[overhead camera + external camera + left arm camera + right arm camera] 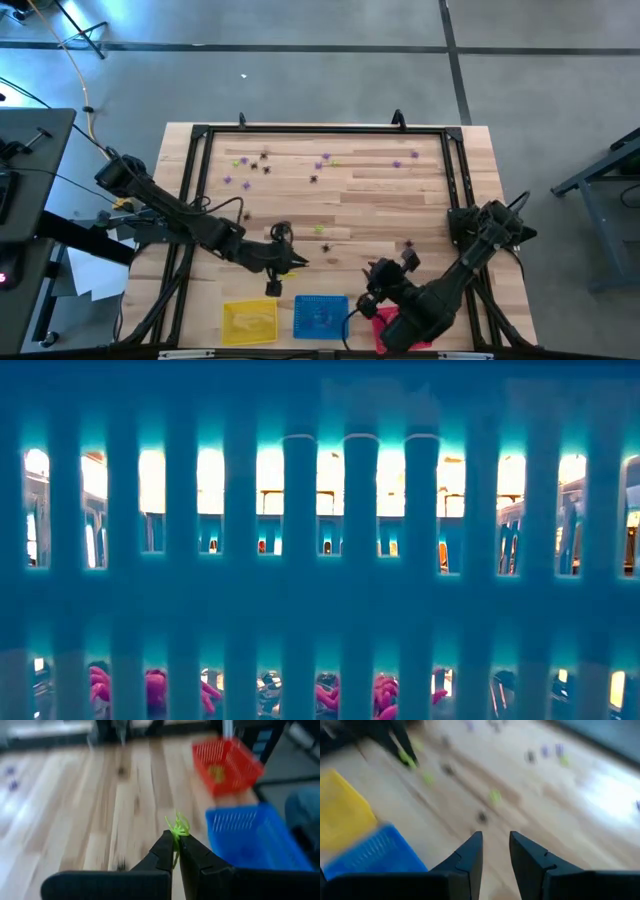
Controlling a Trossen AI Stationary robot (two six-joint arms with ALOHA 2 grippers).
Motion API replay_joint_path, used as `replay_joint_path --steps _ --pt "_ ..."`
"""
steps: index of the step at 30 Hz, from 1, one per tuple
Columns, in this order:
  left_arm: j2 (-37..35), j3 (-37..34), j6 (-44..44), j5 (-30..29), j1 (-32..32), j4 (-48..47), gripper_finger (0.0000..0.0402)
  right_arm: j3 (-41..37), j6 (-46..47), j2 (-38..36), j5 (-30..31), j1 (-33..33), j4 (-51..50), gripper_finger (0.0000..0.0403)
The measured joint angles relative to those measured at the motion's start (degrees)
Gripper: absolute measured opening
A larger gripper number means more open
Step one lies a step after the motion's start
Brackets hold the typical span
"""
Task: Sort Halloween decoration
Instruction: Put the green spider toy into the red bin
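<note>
Halloween decoration bits mostly scattered over the far half of the wooden worktop, well apart from the baskets. Near edge lined with yellow basket, blue basket and red basket, the red one mostly under the right arm. Left gripper just beyond the yellow basket, fingers pressed together and pinching one yellow-green spider by a leg or two. Right gripper near the red basket, fingers spread a little, holding nothing. Biggest worry, probably: such a thin pinch letting the spider slip out over bare wood, or dropping into the neighbouring blue basket instead of red. Also two arms pretty close together down there.
</note>
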Motion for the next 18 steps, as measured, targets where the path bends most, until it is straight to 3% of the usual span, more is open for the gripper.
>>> replay_joint_path --steps 9,18 --pt "0.00 0.00 3.91 -2.28 -0.35 11.43 0.0000 0.00 -10.98 4.09 15.27 -1.08 11.20 0.0092" --pt "0.00 0.00 6.52 -3.96 -0.35 13.30 0.0000 0.00 -23.31 4.75 18.29 -4.24 21.16 0.0092"
